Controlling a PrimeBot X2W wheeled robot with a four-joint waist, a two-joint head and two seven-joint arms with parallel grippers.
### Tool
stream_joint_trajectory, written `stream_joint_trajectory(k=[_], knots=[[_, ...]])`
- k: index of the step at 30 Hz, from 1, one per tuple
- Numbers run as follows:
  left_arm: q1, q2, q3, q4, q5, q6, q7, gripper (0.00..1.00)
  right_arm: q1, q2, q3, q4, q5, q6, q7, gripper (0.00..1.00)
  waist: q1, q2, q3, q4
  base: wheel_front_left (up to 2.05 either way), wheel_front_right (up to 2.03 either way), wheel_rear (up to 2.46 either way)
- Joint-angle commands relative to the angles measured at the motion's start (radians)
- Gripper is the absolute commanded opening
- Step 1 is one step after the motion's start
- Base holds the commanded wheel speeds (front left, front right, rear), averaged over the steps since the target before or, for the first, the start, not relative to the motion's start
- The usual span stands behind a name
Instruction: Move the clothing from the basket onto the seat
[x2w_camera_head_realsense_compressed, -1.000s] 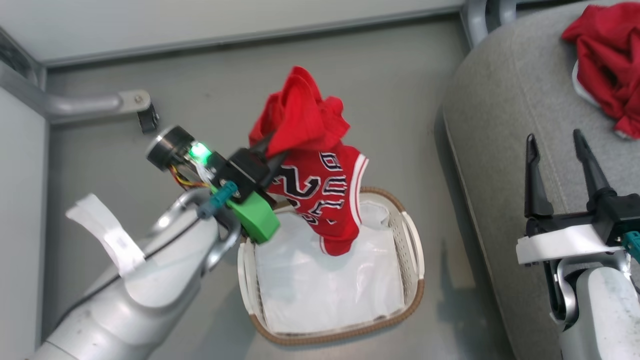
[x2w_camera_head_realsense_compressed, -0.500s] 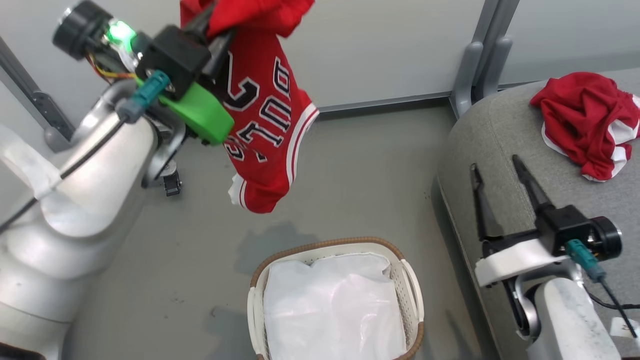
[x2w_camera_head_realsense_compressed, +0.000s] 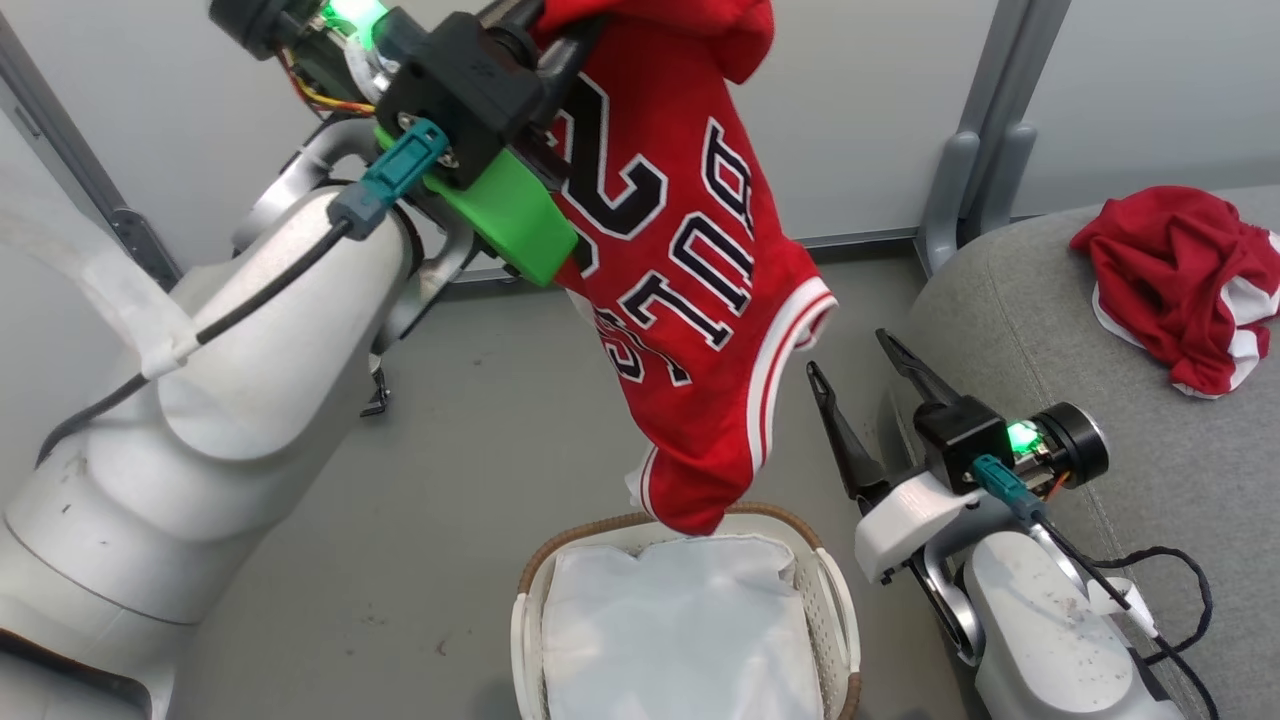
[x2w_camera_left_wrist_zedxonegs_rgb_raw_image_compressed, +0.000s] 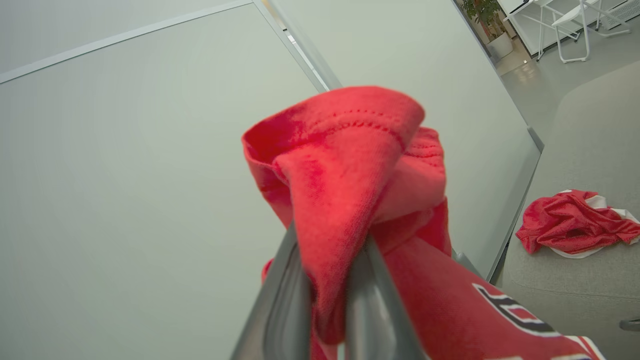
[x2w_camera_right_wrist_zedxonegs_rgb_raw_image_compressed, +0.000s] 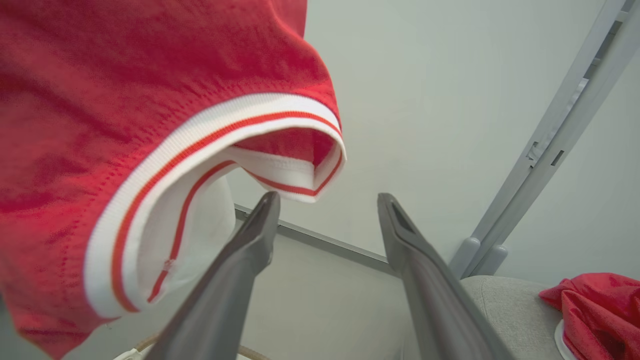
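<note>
Red jersey (x2w_camera_head_realsense_compressed: 690, 300) with dark white-edged lettering hangs in the air from the left hand (x2w_camera_head_realsense_compressed: 545, 20), raised high at the top of the head view. In the left wrist view the left hand (x2w_camera_left_wrist_zedxonegs_rgb_raw_image_compressed: 330, 240) has its two fingers (x2w_camera_left_wrist_zedxonegs_rgb_raw_image_compressed: 280, 305) drawn close together on a bunched fold of the jersey (x2w_camera_left_wrist_zedxonegs_rgb_raw_image_compressed: 350, 165), and the cloth wells up above the tips. The rest of the jersey drapes down. Its lowest fold shows in front of the far rim of the basket (x2w_camera_head_realsense_compressed: 835, 620) on the floor (x2w_camera_head_realsense_compressed: 480, 450); I cannot tell whether they touch. Inside the basket lies the white liner (x2w_camera_head_realsense_compressed: 680, 630).

The right hand (x2w_camera_head_realsense_compressed: 847, 352) stands low beside the basket, over the edge of the grey seat (x2w_camera_head_realsense_compressed: 1100, 420). Its fingers are spread well apart and hold nothing. In the right wrist view the right hand (x2w_camera_right_wrist_zedxonegs_rgb_raw_image_compressed: 328, 196) points up at the white-and-red striped trim of the jersey (x2w_camera_right_wrist_zedxonegs_rgb_raw_image_compressed: 150, 75), which hangs just above one fingertip (x2w_camera_right_wrist_zedxonegs_rgb_raw_image_compressed: 267, 202); contact is not clear.

A second red garment (x2w_camera_head_realsense_compressed: 1180, 280) with white trim lies crumpled on the seat, well apart from both hands, and shows too in the left wrist view (x2w_camera_left_wrist_zedxonegs_rgb_raw_image_compressed: 575, 222) and the right wrist view (x2w_camera_right_wrist_zedxonegs_rgb_raw_image_compressed: 600, 310).
</note>
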Motion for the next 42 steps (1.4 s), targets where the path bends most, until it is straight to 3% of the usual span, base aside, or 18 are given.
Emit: stream_joint_trajectory(k=[1, 7, 14, 23, 24, 25, 27, 33, 34, 36, 38, 42], knots=[[-0.018, -0.011, -0.01, -0.014, -0.006, -0.004, 0.002, 0.0, -0.017, -0.003, 0.013, 0.021, -0.009, -0.001, -0.005, 1.0, 0.0001, 0.0035, -0.014, 0.016, 0.0, 0.0, 0.0], [-0.018, -0.03, -0.061, -0.07, -0.02, -0.009, 0.02, 0.0, -0.061, -0.003, 0.049, 0.04, -0.006, -0.001, -0.005, 1.0, 0.0001, 0.0035, -0.029, 0.035, 0.0, 0.0, 0.0], [0.006, -0.02, -0.094, -0.118, -0.046, -0.012, 0.035, 0.0, -0.089, -0.003, 0.101, -0.039, -0.021, -0.001, -0.005, 1.0, 0.0001, 0.0035, -0.04, 0.043, 0.0, 0.0, 0.0], [0.051, -0.007, -0.117, -0.101, -0.091, -0.012, 0.027, 0.0, -0.145, -0.003, 0.234, -0.068, 0.013, -0.001, -0.005, 1.0, 0.0001, 0.0035, -0.032, 0.044, 0.0, 0.0, 0.0], [0.059, -0.005, -0.117, -0.095, -0.098, -0.012, 0.025, 0.0, -0.149, -0.003, 0.24, -0.072, 0.019, -0.001, -0.005, 0.59, 0.0001, 0.0035, -0.03, 0.044, 0.0, 0.0, 0.0], [0.07, -0.002, -0.115, -0.085, -0.107, -0.011, 0.022, 0.0, -0.153, -0.003, 0.244, -0.077, 0.023, -0.001, -0.005, 0.43, 0.0001, 0.0035, -0.027, 0.044, 0.0, 0.0, 0.0], [0.09, 0.004, -0.109, -0.064, -0.12, -0.005, 0.015, 0.0, -0.155, -0.003, 0.249, -0.082, 0.027, -0.001, -0.005, 0.02, 0.0001, 0.0035, -0.023, 0.042, 0.0, 0.0, 0.0], [0.173, 0.016, -0.089, 0.017, -0.175, 0.013, -0.029, 0.0, -0.156, -0.003, 0.229, -0.098, 0.036, -0.001, -0.005, 0.0, 0.0001, 0.0035, -0.01, 0.034, 0.0, 0.0, 0.0], [0.186, 0.015, -0.085, 0.029, -0.184, 0.014, -0.037, 0.07, -0.155, -0.003, 0.223, -0.098, 0.037, -0.001, -0.005, 0.0, 0.0001, 0.0035, -0.007, 0.032, 0.0, 0.0, 0.0], [0.218, 0.01, -0.077, 0.057, -0.202, 0.019, -0.053, 0.39, -0.154, -0.003, 0.205, -0.097, 0.033, -0.001, -0.005, 0.0, 0.0001, 0.0035, -0.001, 0.029, 0.0, 0.0, 0.0], [0.249, 0.004, -0.069, 0.083, -0.222, 0.022, -0.071, 1.0, -0.153, -0.003, 0.189, -0.096, 0.033, -0.001, -0.005, 0.0, 0.0001, 0.0035, 0.007, 0.026, 0.0, 0.0, 0.0], [0.315, -0.017, -0.05, 0.122, -0.242, 0.036, -0.1, 1.0, -0.154, -0.003, 0.153, -0.1, 0.023, -0.001, -0.005, 0.0, 0.0001, 0.0035, 0.021, 0.024, 0.0, 0.0, 0.0]])
